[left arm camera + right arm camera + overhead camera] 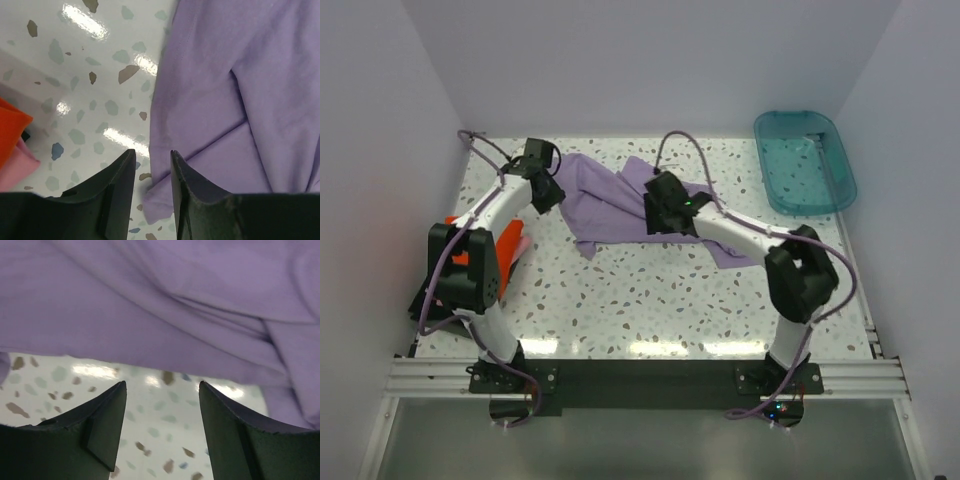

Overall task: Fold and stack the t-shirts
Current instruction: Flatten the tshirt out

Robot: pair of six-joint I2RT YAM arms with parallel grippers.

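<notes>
Start at the left pincer point(152, 156): set narrow, gripping nothing, hanging over the bare bench point(75, 100) with a corner of the purple shirt point(225, 100) just under its right finger and spreading away ahead to the right. Open wider before dropping, then pinch only the top layer at that corner, not the fold lying behind it. Likewise at the right pincer point(162, 386): spread wide and empty, with speckled bench below and the shirt's edge just beyond the tips, rumpled into ridges further ahead. Reach forward to that edge and close on a single layer. Lift both sides together and level, draw them gently apart to take out the creases, and lay the cloth flat ahead of the pincers. Judged as the spreading stage, with folding not yet begun. Keep clear of the orange shirt point(10, 130) and the pink shirt point(17, 167) off to the left pincer's left. Leave alone the teal tub point(805, 160), far beyond the right pincer.
</notes>
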